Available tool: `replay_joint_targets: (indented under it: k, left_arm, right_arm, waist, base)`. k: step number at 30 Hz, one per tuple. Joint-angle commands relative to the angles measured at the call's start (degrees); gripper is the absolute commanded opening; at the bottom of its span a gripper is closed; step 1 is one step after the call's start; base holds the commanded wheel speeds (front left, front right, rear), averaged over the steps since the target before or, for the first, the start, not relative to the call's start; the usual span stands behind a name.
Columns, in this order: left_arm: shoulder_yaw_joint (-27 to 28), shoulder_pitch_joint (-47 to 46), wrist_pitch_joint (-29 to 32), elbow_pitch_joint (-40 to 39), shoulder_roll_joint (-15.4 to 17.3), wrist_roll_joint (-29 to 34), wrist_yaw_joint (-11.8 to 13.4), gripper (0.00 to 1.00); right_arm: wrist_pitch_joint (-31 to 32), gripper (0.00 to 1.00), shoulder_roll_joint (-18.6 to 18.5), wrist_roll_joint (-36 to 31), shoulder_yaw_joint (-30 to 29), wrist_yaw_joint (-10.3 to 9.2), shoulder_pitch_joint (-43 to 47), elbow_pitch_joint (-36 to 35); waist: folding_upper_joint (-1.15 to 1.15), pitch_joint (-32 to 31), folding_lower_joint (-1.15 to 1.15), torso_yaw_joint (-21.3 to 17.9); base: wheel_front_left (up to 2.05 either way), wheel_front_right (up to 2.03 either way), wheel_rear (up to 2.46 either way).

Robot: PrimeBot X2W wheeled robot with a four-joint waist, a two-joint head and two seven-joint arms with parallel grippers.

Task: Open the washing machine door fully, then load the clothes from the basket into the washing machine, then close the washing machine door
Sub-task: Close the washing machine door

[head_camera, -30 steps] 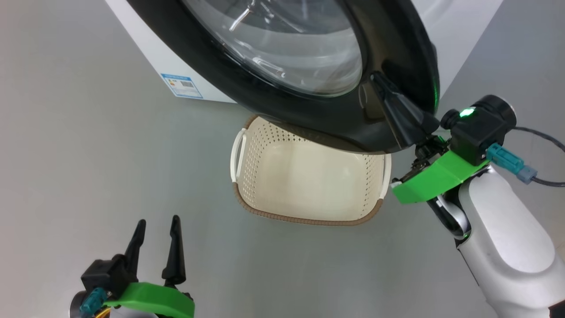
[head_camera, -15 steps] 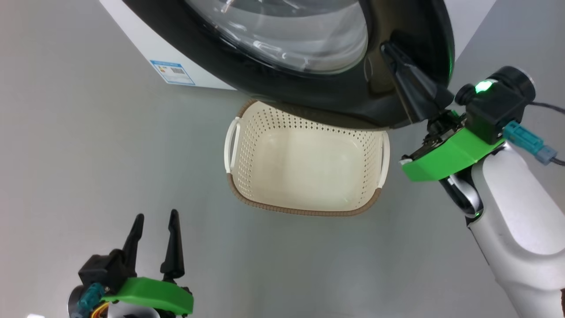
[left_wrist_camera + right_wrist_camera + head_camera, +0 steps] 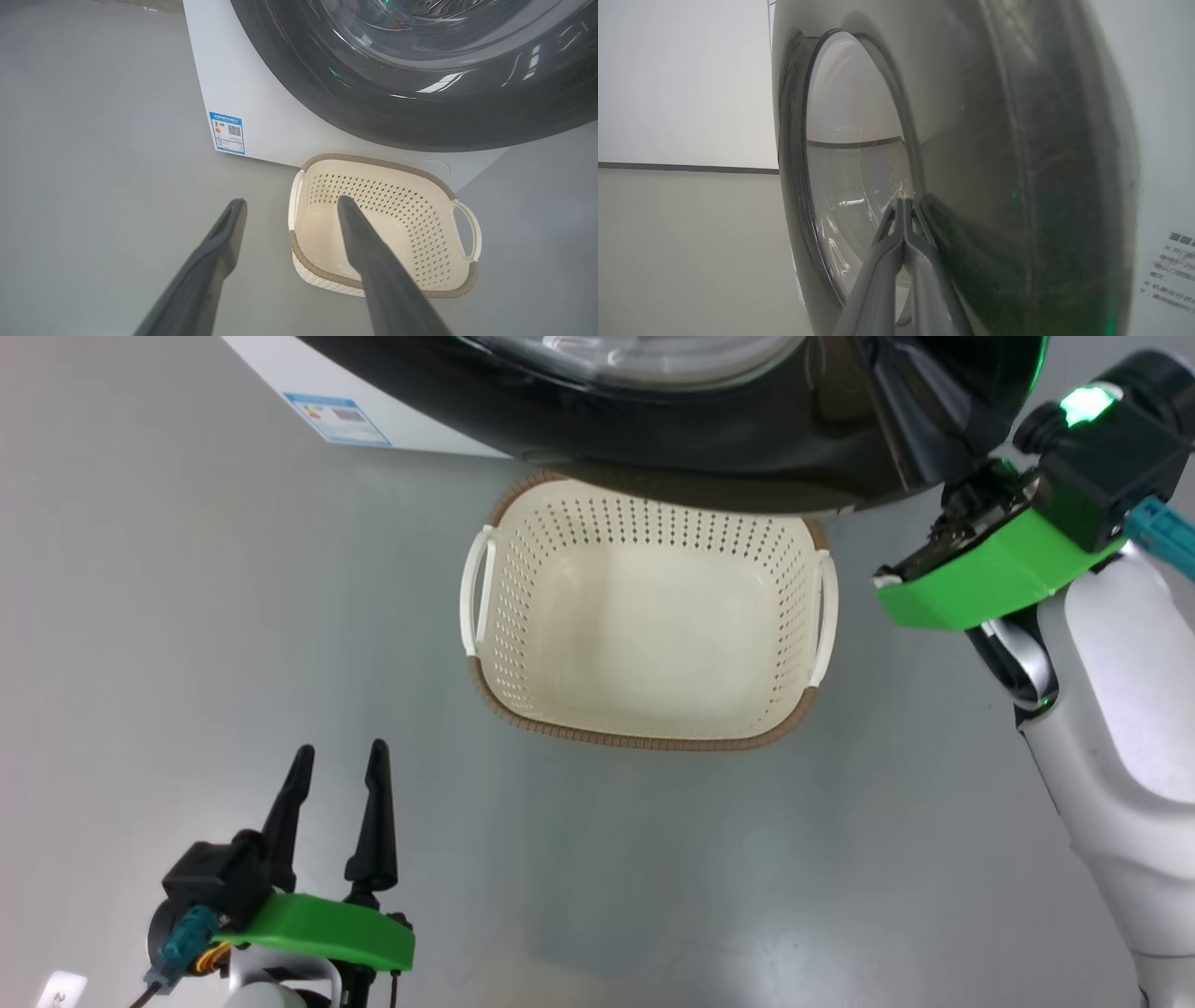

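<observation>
The washing machine door (image 3: pixel 747 457), with its glossy black rim and clear glass window, spans the top of the head view above the basket (image 3: pixel 523 616). The cream perforated basket stands on the floor with its inside bare; the clothes are out of view. My right gripper (image 3: pixel 906 201) is shut, its tips resting against the door (image 3: pixel 971 140) at the edge of the glass. My left gripper (image 3: pixel 341 756) hangs open and holds nothing, low at the left and short of the basket (image 3: pixel 420 214). The washing machine (image 3: pixel 252 93) is a white box behind the door (image 3: pixel 420 116).
A blue label (image 3: pixel 338 418) sits low on the machine's white front. Grey floor (image 3: pixel 187 616) surrounds the basket. My right forearm (image 3: pixel 1120 728) stands to the right of the basket. Printed text (image 3: pixel 1171 266) marks the white panel beside the door.
The head camera has moved, so the whole picture has shifted. The door's rim now covers less of the basket, and the basket's far rim shows. My right gripper stays on the door. My left gripper has not changed.
</observation>
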Motion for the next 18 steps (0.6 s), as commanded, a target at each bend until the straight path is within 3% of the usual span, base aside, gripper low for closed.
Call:
replay_joint_targets:
  k: [1,18]
  left_arm:
    - [1.88,-0.73,-0.37,-1.75,0.77,0.39,-0.2,1.0]
    - [1.66,0.93,-0.37,-2.49,0.77,0.49,-0.25,1.0]
  right_arm:
    - [-0.26,0.0,0.7,-0.29,0.38,0.08,-1.43,-1.18]
    - [-0.26,0.0,0.37,-1.09,1.31,0.08,-8.1,0.04]
  waist:
    - [0.0,1.91,0.0,-0.24]
    - [0.0,4.45,0.0,-2.07]
  base:
    - [0.0,0.0,0.0]
    - [0.0,0.0,0.0]
